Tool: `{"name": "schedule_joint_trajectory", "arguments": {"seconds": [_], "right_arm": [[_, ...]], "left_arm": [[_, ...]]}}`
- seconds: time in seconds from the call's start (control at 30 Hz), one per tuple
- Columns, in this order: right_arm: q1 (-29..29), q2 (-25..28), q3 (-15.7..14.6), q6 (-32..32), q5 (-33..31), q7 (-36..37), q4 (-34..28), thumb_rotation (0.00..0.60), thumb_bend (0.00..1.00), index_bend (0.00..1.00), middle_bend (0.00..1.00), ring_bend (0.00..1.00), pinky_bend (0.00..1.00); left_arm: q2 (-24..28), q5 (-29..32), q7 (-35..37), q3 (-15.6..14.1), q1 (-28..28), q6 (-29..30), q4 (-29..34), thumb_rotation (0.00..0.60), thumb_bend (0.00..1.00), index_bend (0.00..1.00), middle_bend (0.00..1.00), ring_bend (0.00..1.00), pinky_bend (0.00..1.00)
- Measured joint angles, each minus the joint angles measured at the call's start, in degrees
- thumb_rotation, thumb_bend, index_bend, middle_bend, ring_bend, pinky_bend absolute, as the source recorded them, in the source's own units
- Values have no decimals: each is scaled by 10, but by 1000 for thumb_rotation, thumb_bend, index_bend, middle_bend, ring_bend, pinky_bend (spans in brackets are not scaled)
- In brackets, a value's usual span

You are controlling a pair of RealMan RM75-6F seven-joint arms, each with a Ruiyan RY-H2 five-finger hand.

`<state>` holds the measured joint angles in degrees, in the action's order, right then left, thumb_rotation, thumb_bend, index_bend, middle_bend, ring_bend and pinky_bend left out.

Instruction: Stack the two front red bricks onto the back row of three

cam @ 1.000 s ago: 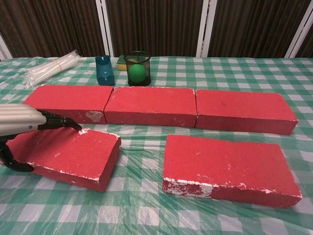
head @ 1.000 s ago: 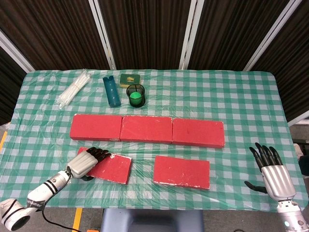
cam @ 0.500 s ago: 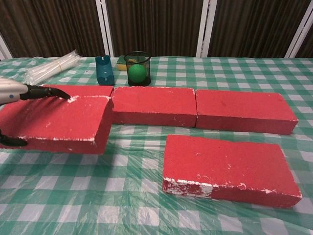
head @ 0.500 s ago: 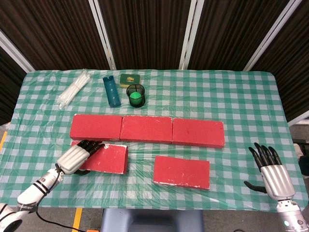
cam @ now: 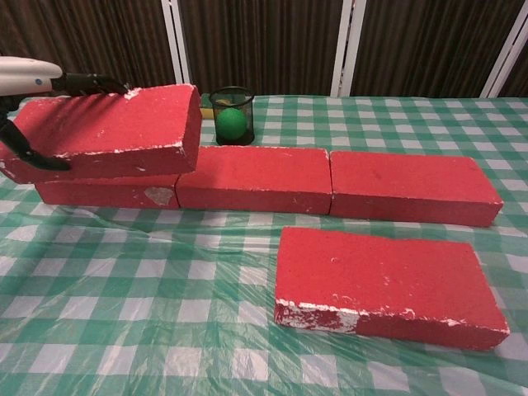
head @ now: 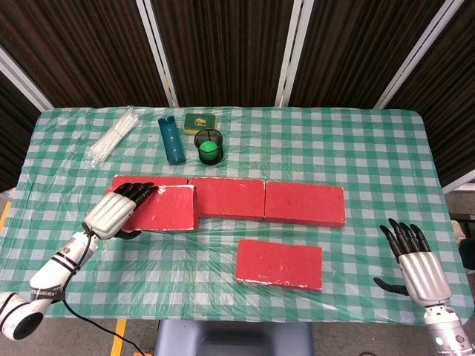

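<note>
**Clerk:** On the table, largest first: what do you log?

**Operator:** I log the table (head: 371, 141) itself, under a green-and-white checked cloth with clear plastic over it. Next, the back row of three red bricks (head: 297, 203), laid end to end, long axes running left to right, faces flat, edges chipped white.

**Clerk:** And the two front bricks?

**Operator:** The right front brick (head: 279, 263) lies flat on the cloth, near the back row but apart from it, long axis left to right, white scuffing along its near edge. The left front brick (cam: 107, 128) is off the cloth. My left hand (head: 113, 212) grips it by its left end, fingers over the top face and thumb against the near side. It sits above the leftmost back-row brick, long axis roughly parallel to the row, slightly tilted in the chest view. I cannot tell whether its underside touches the brick below.

**Clerk:** Right hand?

**Operator:** My right hand (head: 417, 261) hovers at the table's near right corner, fingers spread, holding nothing.

**Clerk:** Smaller items?

**Operator:** Behind the row: a bundle of clear plastic tubes (head: 113, 136), a teal trough-shaped piece (head: 171, 140), a black mesh cup (head: 208, 146) with a green ball inside, and a small yellow-green block (head: 200, 120).
</note>
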<state>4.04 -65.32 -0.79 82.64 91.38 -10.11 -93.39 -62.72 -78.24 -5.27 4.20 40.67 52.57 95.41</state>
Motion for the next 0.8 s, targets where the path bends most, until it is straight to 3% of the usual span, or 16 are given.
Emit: {"name": "schedule_joint_trajectory", "arguments": {"seconds": [0.13,0.43,0.8], "right_arm": [[2,1,3,-4,-9,4,0,535,86,0,0,0,0],[8,10,15,-18,-36,22,2,535,86,0,0,0,0],[12,14,18,-26,-46,30,3,534,86,0,0,0,0]], "left_arm": [[-23,55,-47,20,31,-36,-9,600,363,408,960,692,777],[-115,228,-154,57,126,-108,-95,600,364,406,964,693,779],[-170,281,-190,51,177,-133,-156,600,364,405,962,693,776]]}}
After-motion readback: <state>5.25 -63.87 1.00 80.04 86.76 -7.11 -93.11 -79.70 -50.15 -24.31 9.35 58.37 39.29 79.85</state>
